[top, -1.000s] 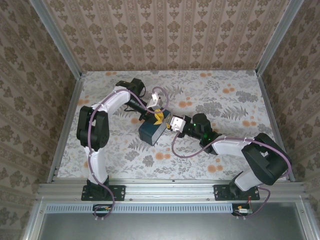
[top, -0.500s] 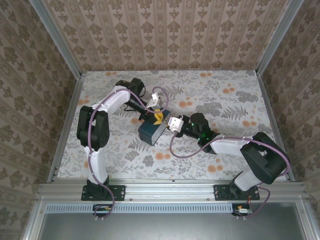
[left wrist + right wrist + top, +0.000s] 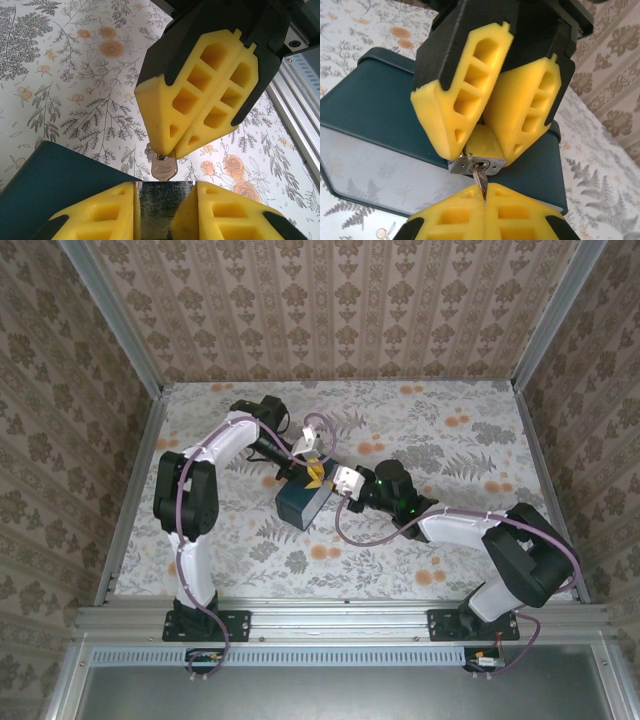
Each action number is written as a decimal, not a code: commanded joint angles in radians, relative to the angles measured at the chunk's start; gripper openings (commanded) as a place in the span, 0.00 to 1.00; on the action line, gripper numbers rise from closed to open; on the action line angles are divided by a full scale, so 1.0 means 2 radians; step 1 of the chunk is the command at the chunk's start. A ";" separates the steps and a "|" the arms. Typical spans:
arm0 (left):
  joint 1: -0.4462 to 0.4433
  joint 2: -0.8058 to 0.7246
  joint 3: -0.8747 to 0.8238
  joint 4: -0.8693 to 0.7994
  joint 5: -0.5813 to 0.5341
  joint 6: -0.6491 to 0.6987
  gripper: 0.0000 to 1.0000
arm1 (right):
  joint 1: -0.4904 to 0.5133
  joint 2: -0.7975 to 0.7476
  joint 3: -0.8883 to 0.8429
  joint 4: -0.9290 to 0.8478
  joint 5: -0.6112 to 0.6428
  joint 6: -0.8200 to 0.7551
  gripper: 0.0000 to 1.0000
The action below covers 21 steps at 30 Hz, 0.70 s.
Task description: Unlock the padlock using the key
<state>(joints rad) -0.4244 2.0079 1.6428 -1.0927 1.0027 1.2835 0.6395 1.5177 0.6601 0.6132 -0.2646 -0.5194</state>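
**Key seated in the padlock, both claws gripping**

The padlock [image 3: 480, 142] sits at the centre of the right wrist view. It is a small shiny steel block with a flat, silvery bottom plate, and the round keyway faces the camera. The key [image 3: 164, 169] is a thin, flat metal sliver with stamped lettering. It runs from that keyway straight into the pads at the bottom edge of the frame, so its blade appears to be already in the lock.

The left claw [image 3: 165, 200] is pinching the padlock by its two narrow sides. This keeps the keyway end exposed and should stop the body rotating when the key is turned. The right claw [image 3: 484, 205] is pressed together on the key's head, with its pads meeting flat along one seam. It lines up with the lock's long axis, which suits a wrist roll. The pads are bright yellow, ribbed with open cells and look soft, so the smooth key could slip under torque.

Behind the lock, across the middle of the right wrist view, lies the blue tin box [image 3: 375, 115], matte on top with a pale patterned side wall. In the overhead view it rests mid-frame on the floral-printed counter [image 3: 75, 90].
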 commanded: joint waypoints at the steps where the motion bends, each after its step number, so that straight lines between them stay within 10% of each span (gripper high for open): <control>1: -0.012 -0.001 0.001 0.008 0.062 0.006 0.10 | 0.012 -0.011 0.012 -0.015 -0.045 0.056 0.12; 14: -0.012 0.002 0.004 -0.006 0.055 0.018 0.10 | 0.011 0.025 0.026 -0.017 -0.035 0.037 0.00; 21: -0.012 -0.017 -0.016 0.031 0.039 0.008 0.08 | -0.038 0.017 0.098 -0.144 -0.166 0.240 0.00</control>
<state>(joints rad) -0.4248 2.0087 1.6325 -1.0752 1.0214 1.2949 0.5903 1.5448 0.7662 0.4477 -0.4072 -0.2859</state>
